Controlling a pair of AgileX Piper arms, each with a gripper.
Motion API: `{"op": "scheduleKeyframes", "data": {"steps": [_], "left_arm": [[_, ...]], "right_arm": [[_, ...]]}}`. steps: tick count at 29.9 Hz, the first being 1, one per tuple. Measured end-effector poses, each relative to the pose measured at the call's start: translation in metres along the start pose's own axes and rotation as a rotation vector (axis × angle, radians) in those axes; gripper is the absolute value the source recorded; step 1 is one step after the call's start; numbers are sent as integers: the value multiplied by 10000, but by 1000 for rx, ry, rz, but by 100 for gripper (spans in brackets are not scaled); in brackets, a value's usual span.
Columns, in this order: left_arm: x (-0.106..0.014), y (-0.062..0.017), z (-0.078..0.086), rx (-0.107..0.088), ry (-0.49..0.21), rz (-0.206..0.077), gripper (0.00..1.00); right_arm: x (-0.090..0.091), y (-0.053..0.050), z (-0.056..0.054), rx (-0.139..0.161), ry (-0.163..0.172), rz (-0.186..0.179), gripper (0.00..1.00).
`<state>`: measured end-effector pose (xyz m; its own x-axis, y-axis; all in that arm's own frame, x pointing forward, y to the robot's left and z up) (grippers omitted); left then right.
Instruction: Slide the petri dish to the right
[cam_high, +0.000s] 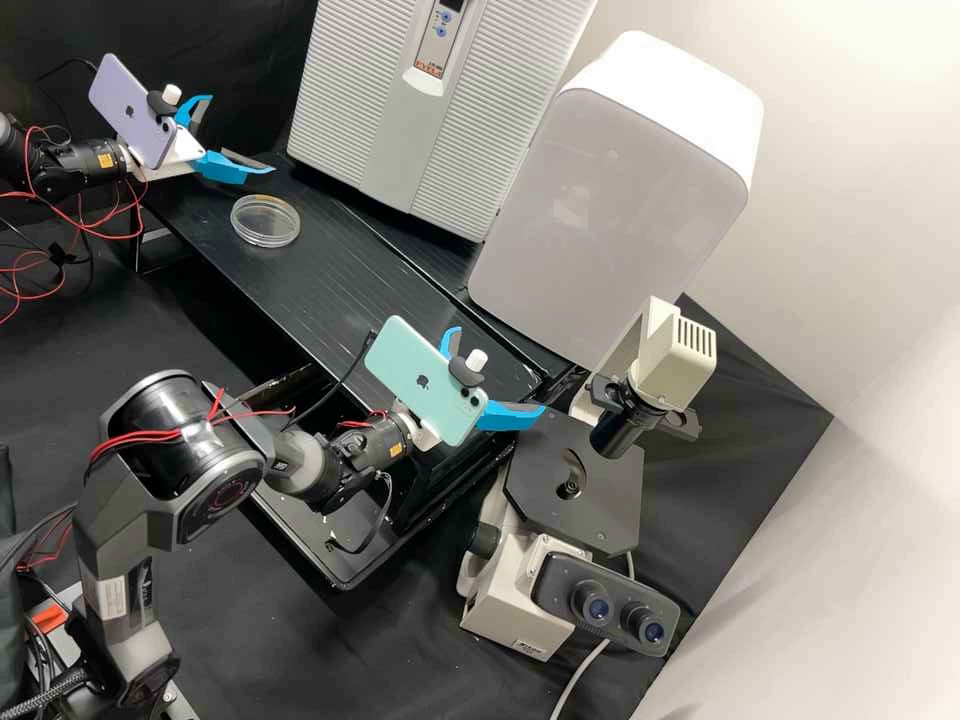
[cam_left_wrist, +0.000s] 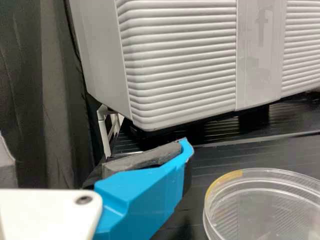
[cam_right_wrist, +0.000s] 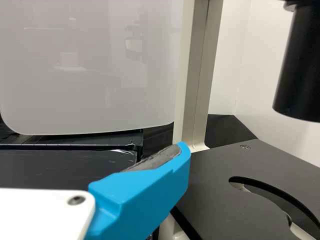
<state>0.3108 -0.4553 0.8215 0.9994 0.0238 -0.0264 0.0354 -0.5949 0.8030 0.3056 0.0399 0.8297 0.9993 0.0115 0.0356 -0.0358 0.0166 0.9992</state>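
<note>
A clear round petri dish (cam_high: 265, 220) lies flat at the far left end of the raised black platform (cam_high: 350, 290). In the left wrist view the petri dish (cam_left_wrist: 265, 206) shows a yellowish mark on its rim. My left gripper (cam_high: 240, 135) hovers just behind and left of the dish, open and holding nothing. One of its blue fingers (cam_left_wrist: 145, 192) is beside the dish's rim, apart from it. My right gripper (cam_high: 500, 372) is open and holds nothing at the platform's near right end, by the microscope stage (cam_right_wrist: 260, 190), with one of its blue fingers (cam_right_wrist: 145, 192) in the right wrist view.
A ribbed white instrument (cam_high: 430, 100) stands behind the dish. A smooth white box (cam_high: 620, 200) stands at the platform's right end. A microscope (cam_high: 580, 530) sits to the right on black cloth. Red wires (cam_high: 50, 200) hang by the left arm. Bare platform stretches between dish and right gripper.
</note>
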Motion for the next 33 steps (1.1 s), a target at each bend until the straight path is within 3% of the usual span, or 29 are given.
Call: {"op": "scheduleKeyframes", "data": {"steps": [12, 16, 22, 29, 33], "left_arm": [[0, 0, 0, 0, 0, 0, 100], [0, 0, 0, 0, 0, 0, 100], [0, 0, 0, 0, 0, 0, 100], [0, 0, 0, 0, 0, 0, 100], [0, 0, 0, 0, 0, 0, 100]], "right_arm": [[-1, -23, -24, 0, 8, -8, 100], [16, -107, -158, -1, 56, -36, 100], [-36, -378, -458, -24, 174, -146, 100], [-191, -571, -765, -45, 287, -217, 100], [-290, -688, -868, -60, 321, -272, 100]]}}
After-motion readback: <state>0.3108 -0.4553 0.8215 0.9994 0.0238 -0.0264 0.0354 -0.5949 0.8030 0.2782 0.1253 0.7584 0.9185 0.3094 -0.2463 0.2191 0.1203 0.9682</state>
